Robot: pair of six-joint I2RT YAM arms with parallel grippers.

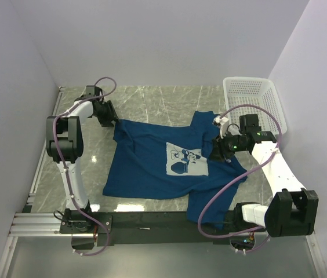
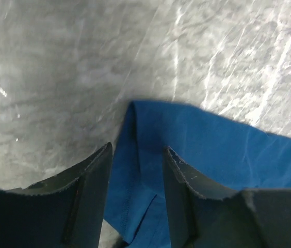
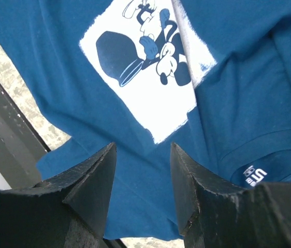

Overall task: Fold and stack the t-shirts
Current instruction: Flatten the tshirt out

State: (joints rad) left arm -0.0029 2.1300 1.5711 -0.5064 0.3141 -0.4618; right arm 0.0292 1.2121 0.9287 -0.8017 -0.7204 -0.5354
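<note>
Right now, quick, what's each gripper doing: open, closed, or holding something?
Left gripper: open, over a corner of the t-shirt, nothing gripped.
Right gripper: open, above the t-shirt, nothing gripped.

The t-shirt (image 1: pixel 146 168) lies spread across the middle of the table (image 1: pixel 152 98), its near right part drooping over the table's near edge. The mesh basket (image 1: pixel 268 98) stands in the table's far right corner, behind and right of the shirt. The left tool (image 1: pixel 112 120) is at the shirt's far left corner. The right tool (image 1: pixel 215 149) hangs over its right side.
</note>
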